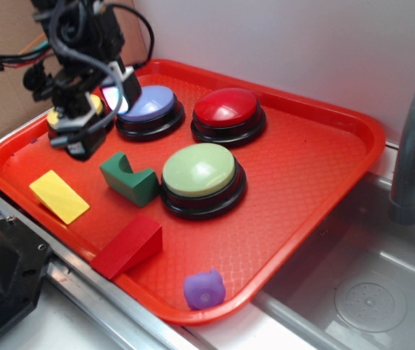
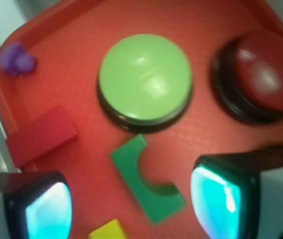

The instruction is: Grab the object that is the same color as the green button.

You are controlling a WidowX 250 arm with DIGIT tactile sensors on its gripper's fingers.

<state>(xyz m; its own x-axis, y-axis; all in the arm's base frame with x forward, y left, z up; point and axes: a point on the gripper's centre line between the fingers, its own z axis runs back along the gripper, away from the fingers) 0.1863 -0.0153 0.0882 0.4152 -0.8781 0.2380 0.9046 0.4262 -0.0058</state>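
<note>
The dark green block [image 1: 129, 179] with a curved notch in its top lies on the red tray [image 1: 302, 175], just left of the pale green button [image 1: 200, 172]. In the wrist view the green block [image 2: 141, 184] lies below and between my two fingers, with the green button [image 2: 144, 77] beyond it. My gripper [image 1: 83, 138] hangs over the tray's back left part, above and left of the block, apart from it. It is open with nothing between its fingers [image 2: 49, 211].
A blue-purple button [image 1: 149, 106], a red button [image 1: 227, 111] and a yellow button [image 1: 65, 115] partly behind the arm stand at the back. A flat yellow wedge [image 1: 58, 195], a red wedge [image 1: 128, 245] and a small purple toy [image 1: 205, 289] lie near the front edge. A sink [image 1: 367, 292] lies right.
</note>
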